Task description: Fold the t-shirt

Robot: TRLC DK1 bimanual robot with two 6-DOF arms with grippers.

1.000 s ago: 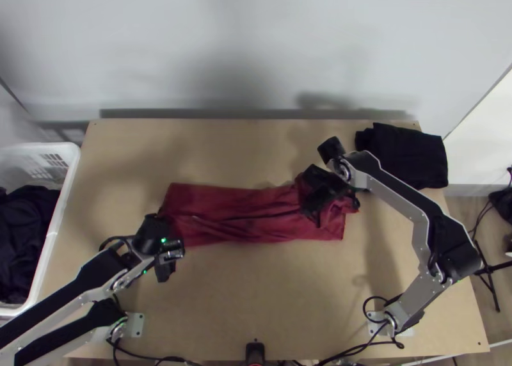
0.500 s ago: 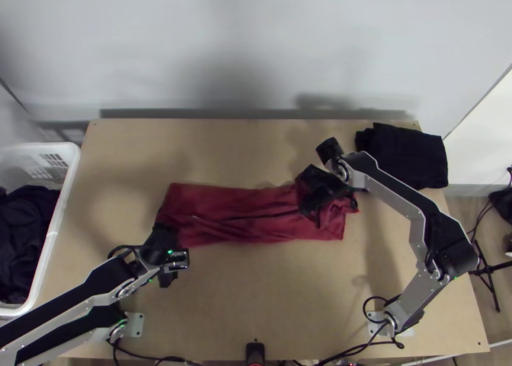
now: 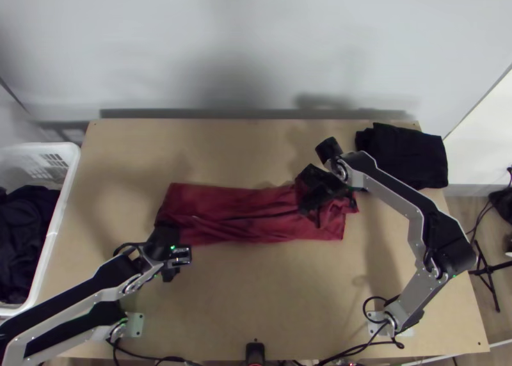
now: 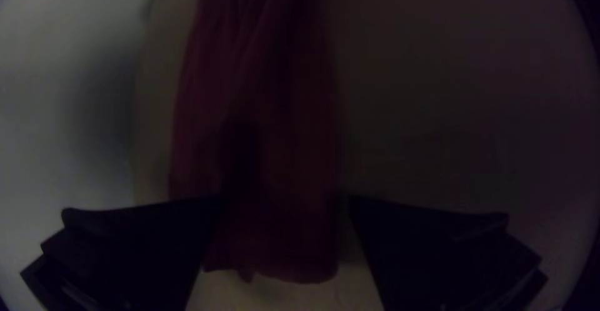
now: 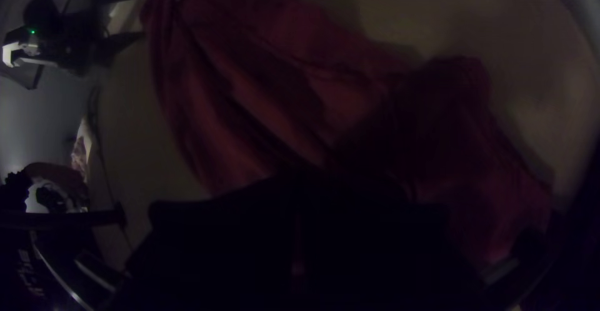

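Note:
The red t-shirt (image 3: 256,215) lies as a long, creased strip across the middle of the table, its right end bunched. At its left end, by the near corner, is my left gripper (image 3: 170,249). In the left wrist view that gripper (image 4: 285,205) stands open, the strip's end (image 4: 275,242) between and beyond its spread fingers. Over the bunched right part is my right gripper (image 3: 313,203). The right wrist view shows this gripper (image 5: 298,192) with its dark fingers close together on the shirt (image 5: 262,98), a thin red slit between them; folds run toward them.
A folded black cloth (image 3: 406,155) lies at the table's far right corner, beyond the right arm. A white basket (image 3: 72,174) with dark cloth stands at the left. Bare wood (image 3: 256,289) lies between the shirt and the near edge.
My left gripper has moved a little to the right and toward the near edge. The right arm's elbow has shifted slightly left, while its gripper has hardly moved. The shirt lies nearly the same.

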